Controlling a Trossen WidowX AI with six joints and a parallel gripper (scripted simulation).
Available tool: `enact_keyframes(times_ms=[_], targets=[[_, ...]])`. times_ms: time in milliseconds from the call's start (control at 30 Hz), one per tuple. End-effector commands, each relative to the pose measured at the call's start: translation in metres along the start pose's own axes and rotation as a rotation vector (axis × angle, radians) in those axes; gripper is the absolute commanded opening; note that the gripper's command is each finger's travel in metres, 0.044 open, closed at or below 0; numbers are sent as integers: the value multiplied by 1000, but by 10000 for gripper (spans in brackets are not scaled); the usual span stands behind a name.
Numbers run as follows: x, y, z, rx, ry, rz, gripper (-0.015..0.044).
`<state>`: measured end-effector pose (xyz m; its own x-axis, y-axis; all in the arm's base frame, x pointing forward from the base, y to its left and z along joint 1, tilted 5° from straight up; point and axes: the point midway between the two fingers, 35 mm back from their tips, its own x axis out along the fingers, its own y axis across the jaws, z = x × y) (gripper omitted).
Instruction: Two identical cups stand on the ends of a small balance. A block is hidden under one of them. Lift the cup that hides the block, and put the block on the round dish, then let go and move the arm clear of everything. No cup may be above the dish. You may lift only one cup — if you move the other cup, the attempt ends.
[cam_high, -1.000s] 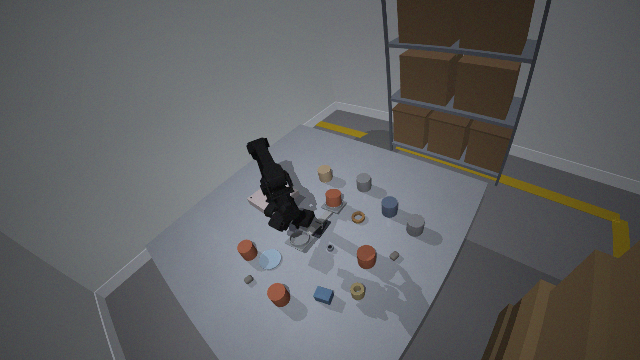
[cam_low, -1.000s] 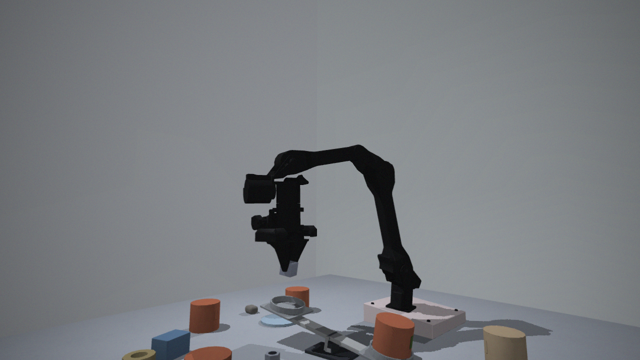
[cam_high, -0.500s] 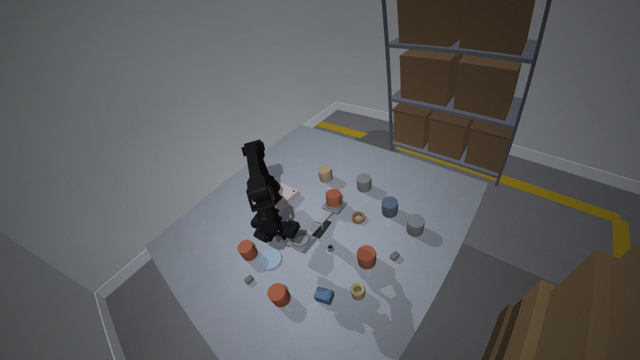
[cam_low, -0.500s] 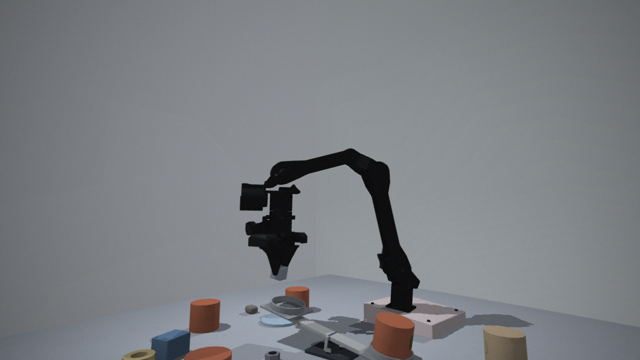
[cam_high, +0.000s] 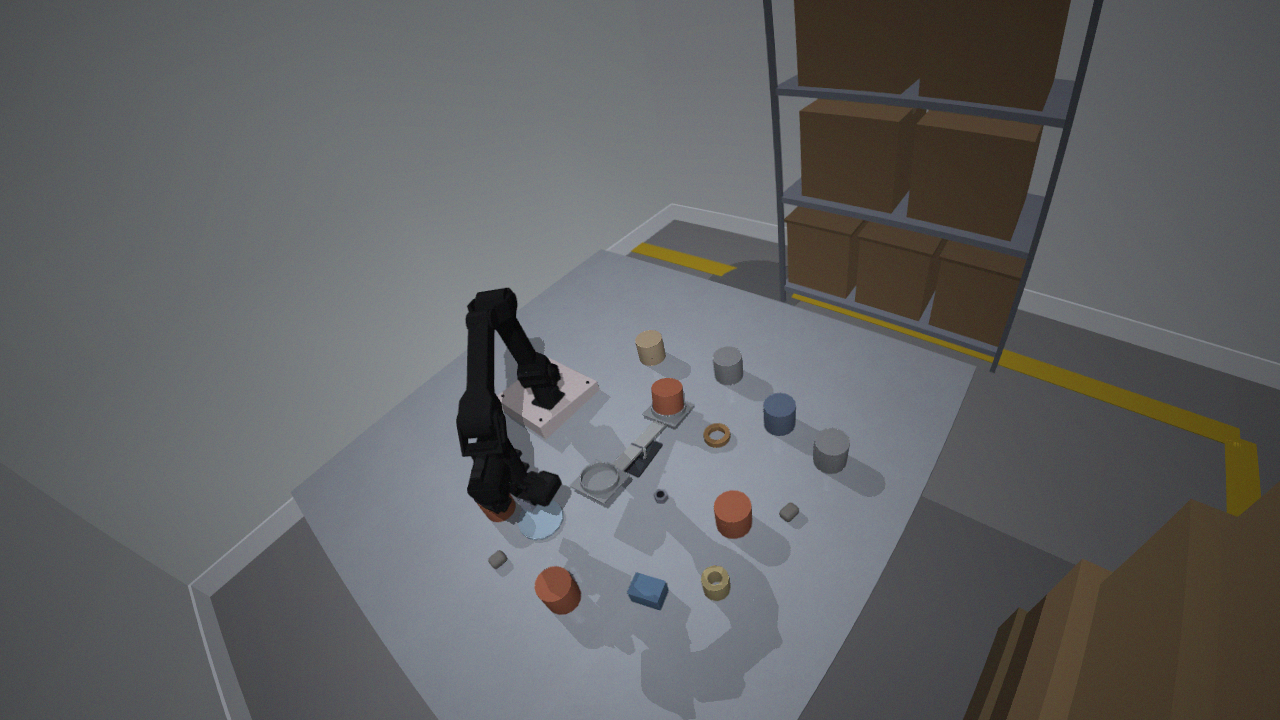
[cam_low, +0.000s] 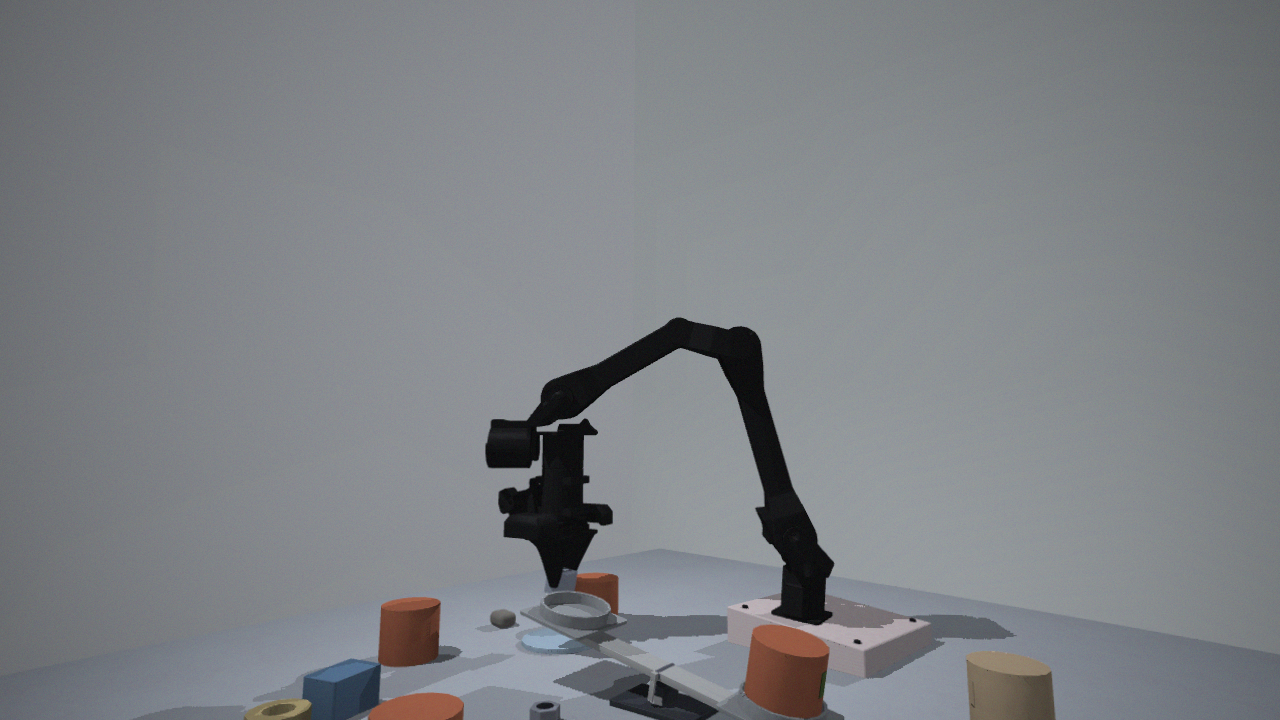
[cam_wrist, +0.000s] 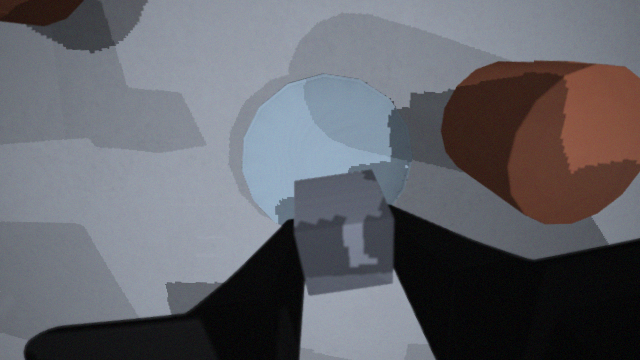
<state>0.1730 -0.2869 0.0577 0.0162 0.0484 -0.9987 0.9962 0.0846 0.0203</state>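
Note:
My gripper (cam_wrist: 340, 222) (cam_high: 526, 503) (cam_low: 565, 575) is shut on a small grey block (cam_wrist: 342, 232). It holds the block low over the near edge of the round pale-blue dish (cam_wrist: 310, 135) (cam_high: 543, 528) (cam_low: 542, 641). An orange cup (cam_wrist: 545, 140) (cam_high: 497, 515) (cam_low: 601, 588) stands on the table right beside the dish, not over it. The balance (cam_high: 642, 443) (cam_low: 626, 646) has an empty ring pad (cam_high: 597, 479) (cam_low: 577, 608) at one end. The other orange cup (cam_high: 666, 395) (cam_low: 787, 671) stands on the far end.
Two more orange cylinders (cam_high: 733, 513) (cam_high: 557, 589), a blue block (cam_high: 647, 590), a tan ring (cam_high: 715, 582), a nut (cam_high: 660, 495), a blue cylinder (cam_high: 779, 413), grey cylinders and small pebbles are scattered around. The arm's base plate (cam_high: 572, 394) is behind the balance.

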Motion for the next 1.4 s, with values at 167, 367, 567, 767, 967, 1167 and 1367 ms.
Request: enact_keyframes(times_ms=[167, 367, 567, 767, 967, 1167, 1367], targets=[[34, -1, 0, -12, 0, -3, 0], [42, -1, -1, -12, 0, -3, 0], [49, -1, -1, -12, 1, -3, 0], [59, -1, -1, -12, 1, -3, 0], [57, 0, 1, -9, -4, 1, 79], [57, 0, 1, -9, -4, 1, 236], [57, 0, 1, -9, -4, 1, 394]])
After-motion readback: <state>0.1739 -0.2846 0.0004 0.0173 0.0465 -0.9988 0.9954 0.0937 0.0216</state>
